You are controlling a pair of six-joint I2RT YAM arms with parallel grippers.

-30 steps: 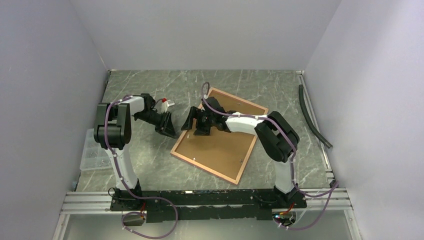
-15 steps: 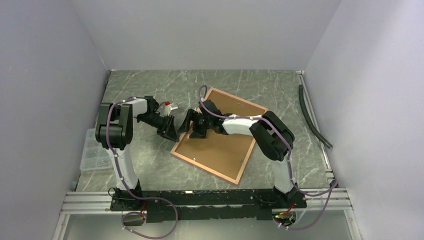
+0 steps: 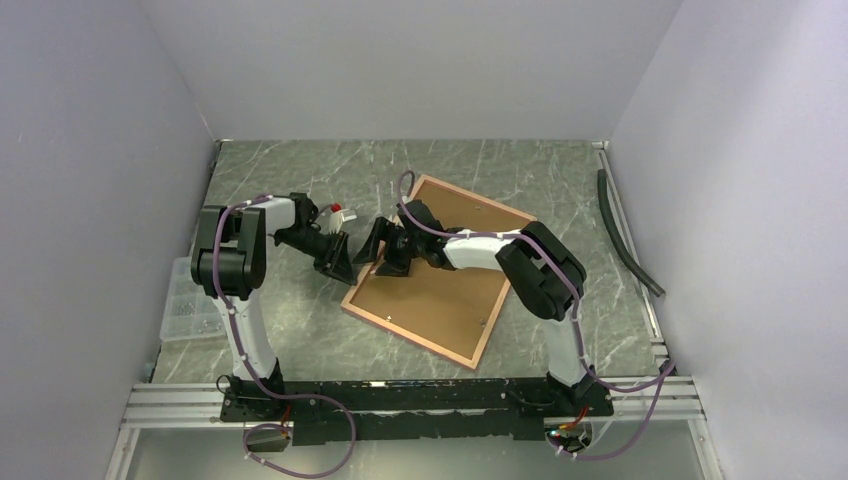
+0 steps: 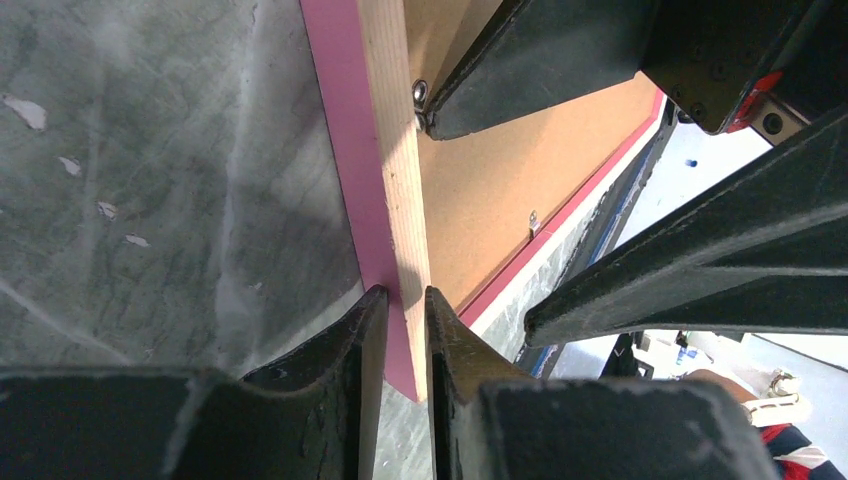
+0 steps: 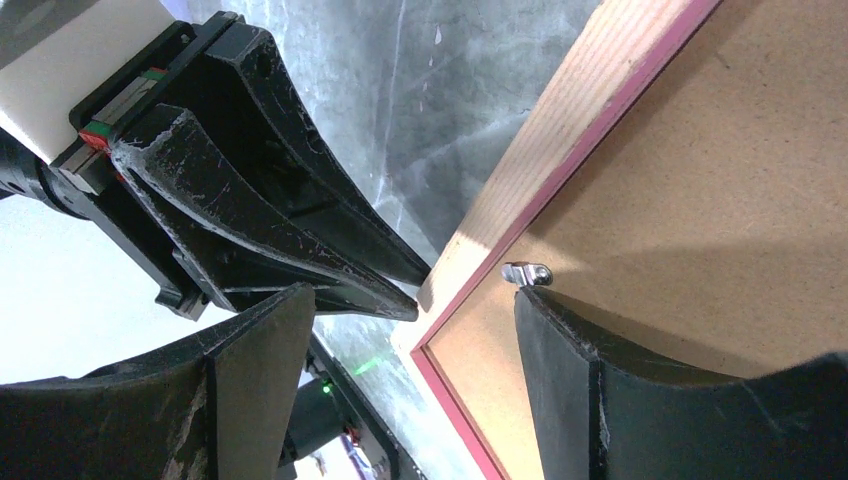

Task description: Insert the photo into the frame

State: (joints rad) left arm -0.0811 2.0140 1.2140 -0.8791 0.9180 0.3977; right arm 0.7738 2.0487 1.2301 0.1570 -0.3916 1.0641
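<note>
A clear plastic box [image 3: 185, 305] sits at the table's [image 3: 300, 335] left edge; the left gripper [image 4: 405, 295] is clenched on the left rim of the frame [image 3: 410, 337], which lies rear-up and skewed mid-table, brown backing board [image 3: 440, 290] showing; the right gripper [image 5: 412, 300], crowding it tip to tip, gapes over that rim by a metal tab [image 5: 527, 272]; bare marble separates the frame from a black hose [image 3: 622, 240] along the right edge.

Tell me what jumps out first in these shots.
The frame lies face down mid-table, pink-edged, with its brown backing board facing up. Both grippers crowd its left rail. The left gripper looks pinched onto the rail, and the right gripper stands wide open astride the same edge, beside a small metal tab.
</note>
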